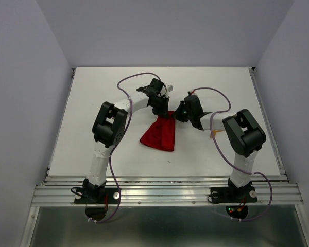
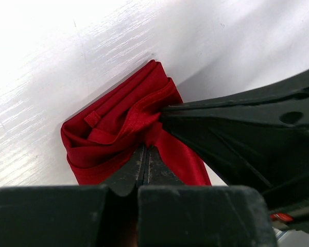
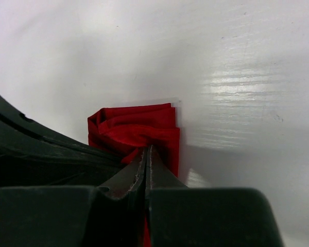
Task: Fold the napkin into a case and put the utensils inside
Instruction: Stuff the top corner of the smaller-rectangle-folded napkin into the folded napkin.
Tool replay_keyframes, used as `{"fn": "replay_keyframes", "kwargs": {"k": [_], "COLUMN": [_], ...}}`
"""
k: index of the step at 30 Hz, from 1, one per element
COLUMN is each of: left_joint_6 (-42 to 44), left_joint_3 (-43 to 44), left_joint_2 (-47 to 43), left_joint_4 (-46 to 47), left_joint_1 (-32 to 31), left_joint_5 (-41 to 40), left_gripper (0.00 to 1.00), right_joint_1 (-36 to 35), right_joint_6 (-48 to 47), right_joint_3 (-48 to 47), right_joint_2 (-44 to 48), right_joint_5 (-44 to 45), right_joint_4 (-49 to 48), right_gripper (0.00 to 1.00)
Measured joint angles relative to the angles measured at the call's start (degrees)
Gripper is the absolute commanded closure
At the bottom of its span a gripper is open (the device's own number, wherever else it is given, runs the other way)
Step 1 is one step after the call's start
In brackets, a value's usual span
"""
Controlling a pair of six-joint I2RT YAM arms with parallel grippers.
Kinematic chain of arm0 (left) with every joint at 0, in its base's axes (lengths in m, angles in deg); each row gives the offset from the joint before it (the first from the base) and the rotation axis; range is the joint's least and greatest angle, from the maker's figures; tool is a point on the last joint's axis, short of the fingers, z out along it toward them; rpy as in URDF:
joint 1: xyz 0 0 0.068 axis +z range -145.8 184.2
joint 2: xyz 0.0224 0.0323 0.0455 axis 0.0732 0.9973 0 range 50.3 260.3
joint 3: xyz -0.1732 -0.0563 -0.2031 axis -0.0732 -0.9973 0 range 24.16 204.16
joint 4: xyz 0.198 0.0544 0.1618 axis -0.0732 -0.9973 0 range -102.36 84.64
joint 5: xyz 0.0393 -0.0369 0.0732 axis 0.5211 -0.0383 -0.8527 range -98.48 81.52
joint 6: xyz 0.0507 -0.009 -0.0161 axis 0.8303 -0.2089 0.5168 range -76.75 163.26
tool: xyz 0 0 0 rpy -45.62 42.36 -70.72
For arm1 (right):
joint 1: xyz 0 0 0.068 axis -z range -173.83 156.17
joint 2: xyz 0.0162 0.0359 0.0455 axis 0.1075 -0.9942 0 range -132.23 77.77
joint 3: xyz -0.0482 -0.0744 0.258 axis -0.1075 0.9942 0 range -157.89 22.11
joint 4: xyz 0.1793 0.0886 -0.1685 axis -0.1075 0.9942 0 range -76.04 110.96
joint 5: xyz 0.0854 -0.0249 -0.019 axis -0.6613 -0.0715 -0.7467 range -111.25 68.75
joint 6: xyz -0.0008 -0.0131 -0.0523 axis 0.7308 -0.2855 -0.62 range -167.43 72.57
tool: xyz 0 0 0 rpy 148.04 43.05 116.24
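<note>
The red napkin [image 1: 158, 136] lies bunched and partly folded in the middle of the white table [image 1: 92, 103]. Both grippers meet at its far end. My left gripper [image 1: 165, 113] is shut, its tips pinching a fold of the napkin [image 2: 113, 136] in the left wrist view [image 2: 146, 150]. My right gripper [image 1: 176, 117] is shut on the same end of the napkin [image 3: 139, 126], with red cloth showing between its fingers [image 3: 147, 150]. A bit of an orange utensil [image 1: 215, 135] peeks out beside the right arm; the rest is hidden.
The right gripper's black body [image 2: 237, 134] fills the right of the left wrist view, close to my left fingers. The left gripper's body [image 3: 36, 154] crowds the left of the right wrist view. Grey walls enclose the table on three sides.
</note>
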Motion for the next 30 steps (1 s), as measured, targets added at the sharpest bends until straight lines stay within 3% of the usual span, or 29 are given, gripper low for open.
{"fn": "replay_keyframes", "kwargs": {"k": [30], "left_joint_6": [-0.7], "left_joint_3": [1.4], "left_joint_2": [1.5], "left_joint_4": [0.9], "left_joint_1": [-0.9], "left_joint_5": [1.6], "left_gripper": [1.00], "right_joint_1": [0.0], "right_joint_6": [-0.2], "right_joint_3": [-0.8], "right_joint_2": [2.3], "right_joint_5": [-2.9], "right_joint_4": [1.8], "right_gripper": [0.99]}}
